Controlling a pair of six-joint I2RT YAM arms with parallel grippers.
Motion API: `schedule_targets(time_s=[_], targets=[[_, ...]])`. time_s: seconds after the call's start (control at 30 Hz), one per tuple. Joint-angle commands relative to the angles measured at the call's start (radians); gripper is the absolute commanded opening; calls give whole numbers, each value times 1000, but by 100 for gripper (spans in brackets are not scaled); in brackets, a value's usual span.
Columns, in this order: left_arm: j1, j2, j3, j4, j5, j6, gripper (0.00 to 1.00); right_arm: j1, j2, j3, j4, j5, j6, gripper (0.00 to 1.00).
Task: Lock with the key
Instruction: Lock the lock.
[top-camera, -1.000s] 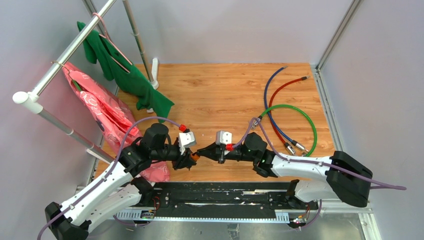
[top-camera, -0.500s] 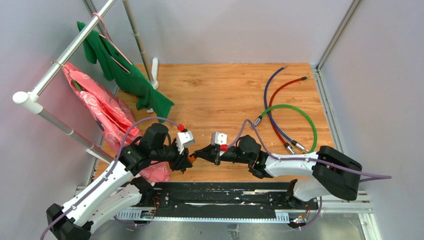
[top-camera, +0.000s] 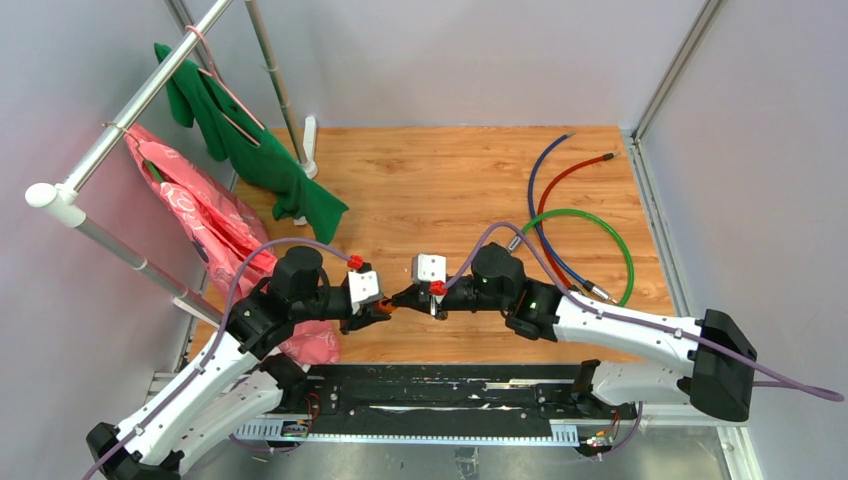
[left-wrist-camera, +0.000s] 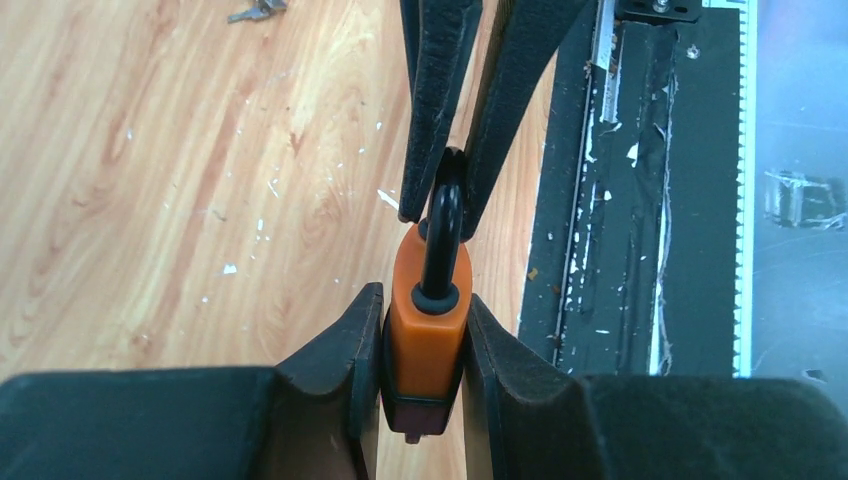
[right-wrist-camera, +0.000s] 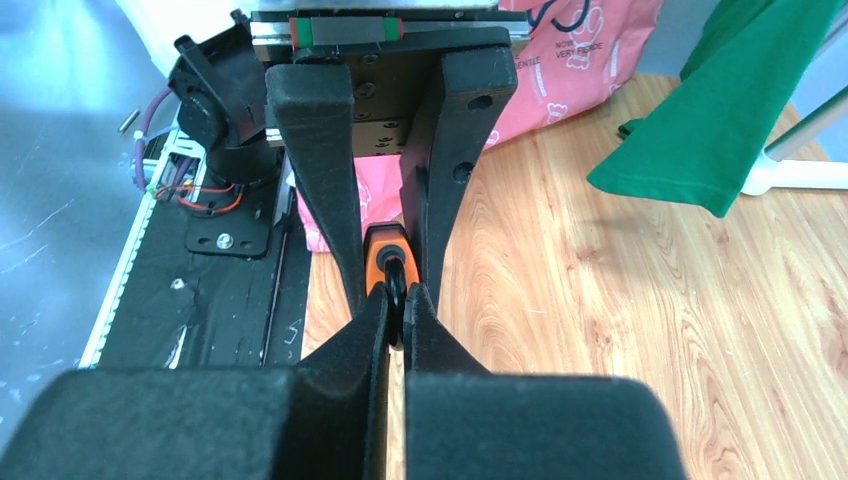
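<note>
Padlock (left-wrist-camera: 428, 335), just one, sits gripped in left end effector (left-wrist-camera: 422, 310); right end effector (right-wrist-camera: 400, 303) pinches tight on its shackle (left-wrist-camera: 441, 225)

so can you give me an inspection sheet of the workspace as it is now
surface: wooden table, white specks on it
job's things: orange padlock held off the table between both grippers, its shackle seated in the body; no key seen on the wood
clutter: nothing seen
grippers: left gripper shut on padlock body; right gripper shut on shackle
cables: green cable, red cable and blue cable loose at far right; purple lead on each arm
surroundings: rack at left with green garment and pink bag; grey walls
</note>
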Motion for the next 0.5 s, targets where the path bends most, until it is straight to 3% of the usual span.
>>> schedule_targets(time_s=[0.0,0.47], targets=[[18,-32,29,246,-18,113,0,41,17,90,-433,-139,-41,1],[17,-28,-36,147,-4,198,0,40,-115,181,-410,-57,-41,21]])
